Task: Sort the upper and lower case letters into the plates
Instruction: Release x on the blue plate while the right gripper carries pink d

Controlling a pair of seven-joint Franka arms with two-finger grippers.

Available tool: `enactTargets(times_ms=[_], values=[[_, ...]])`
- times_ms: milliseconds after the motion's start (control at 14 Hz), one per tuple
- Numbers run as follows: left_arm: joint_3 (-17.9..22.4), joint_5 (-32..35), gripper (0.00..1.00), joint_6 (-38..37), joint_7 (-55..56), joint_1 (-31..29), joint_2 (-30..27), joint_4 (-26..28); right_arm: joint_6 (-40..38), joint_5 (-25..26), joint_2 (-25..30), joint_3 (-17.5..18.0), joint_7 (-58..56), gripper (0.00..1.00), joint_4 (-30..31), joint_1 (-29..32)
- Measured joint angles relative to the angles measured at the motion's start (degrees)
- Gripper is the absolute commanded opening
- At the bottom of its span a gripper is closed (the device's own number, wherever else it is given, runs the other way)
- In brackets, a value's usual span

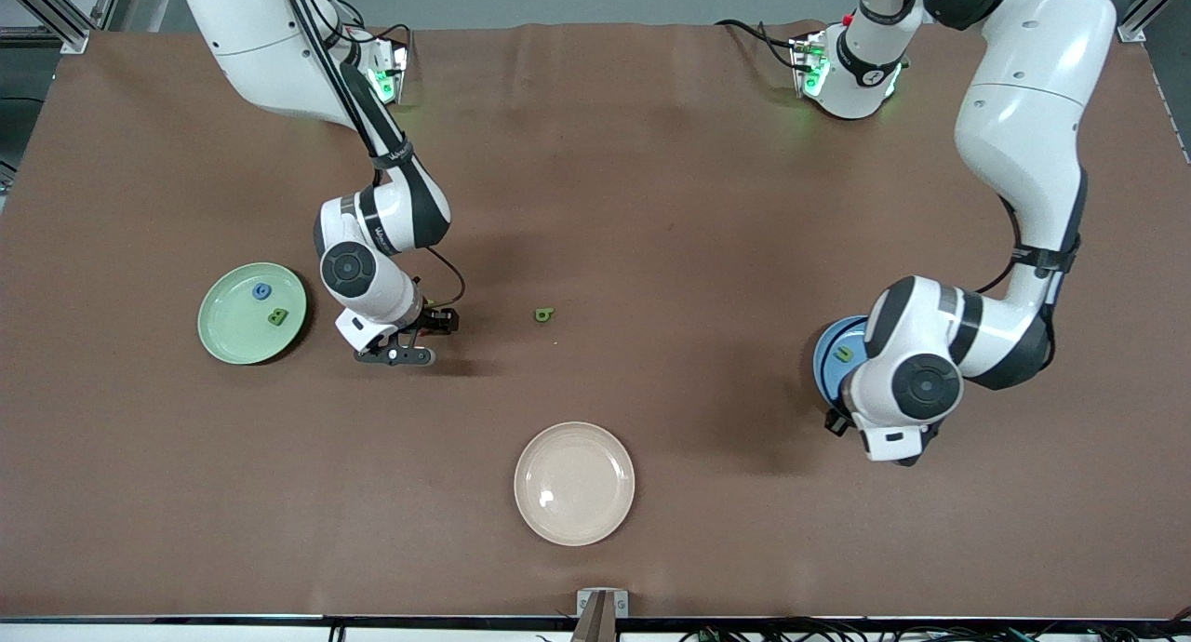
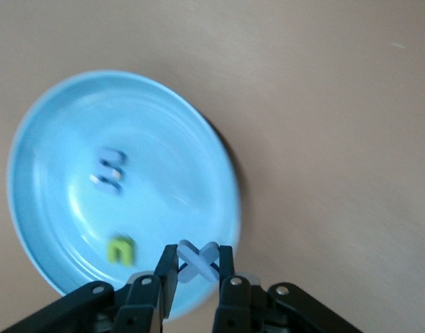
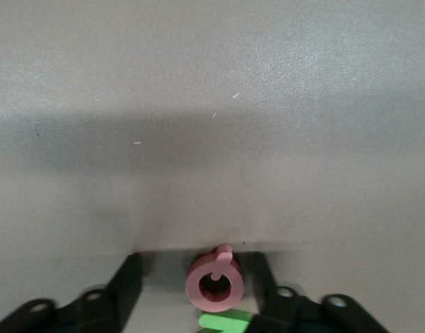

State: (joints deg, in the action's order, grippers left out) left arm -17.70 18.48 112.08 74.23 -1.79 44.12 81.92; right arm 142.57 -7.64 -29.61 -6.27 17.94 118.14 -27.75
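Two grippers are mine. My left gripper (image 2: 196,267) is squeezed tight on a pale blue letter x (image 2: 197,259), up over the rim of the blue plate (image 2: 53,139). My right gripper (image 3: 198,284) is down on the brown table (image 1: 707,205) near the mint green plate (image 1: 231,340), fingers (image 3: 126,286) wide apart, with a pink letter (image 3: 214,280) between them, not touching. One green letter (image 1: 544,314) lies on the table alone.

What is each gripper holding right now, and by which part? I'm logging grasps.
The left gripper, over the blue plate, pinches a pale blue X letter across its middle. The right gripper straddles a pink letter on the table, not yet gripping.
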Motion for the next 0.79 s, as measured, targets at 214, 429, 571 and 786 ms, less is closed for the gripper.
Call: enactTargets(times_ms=[214, 429, 571, 786], values=[[-2.01, 0.0, 0.37, 0.13, -1.15, -4.86, -2.54, 4.75, -0.01, 0.0, 0.04, 0.05, -0.09, 0.39, -0.27, -0.01], [-6.51, 0.0, 1.0, 0.24, -1.15, -10.85, -3.52, 7.84, -0.1, -0.01, 0.08, 0.11, -0.12, 0.22, -0.48, -0.02], [-7.7, 0.0, 1.0, 0.32, -1.13, -11.9, -3.54, 8.29, -0.1, -0.03, 0.08, 0.11, -0.12, 0.13, -0.49, -0.01], [-10.72, -0.01, 1.0, 0.2, -0.3, -11.72, -4.36, 8.3, -0.11, -0.13, 0.08, 0.08, -0.03, 0.08, -0.49, 0.02]])
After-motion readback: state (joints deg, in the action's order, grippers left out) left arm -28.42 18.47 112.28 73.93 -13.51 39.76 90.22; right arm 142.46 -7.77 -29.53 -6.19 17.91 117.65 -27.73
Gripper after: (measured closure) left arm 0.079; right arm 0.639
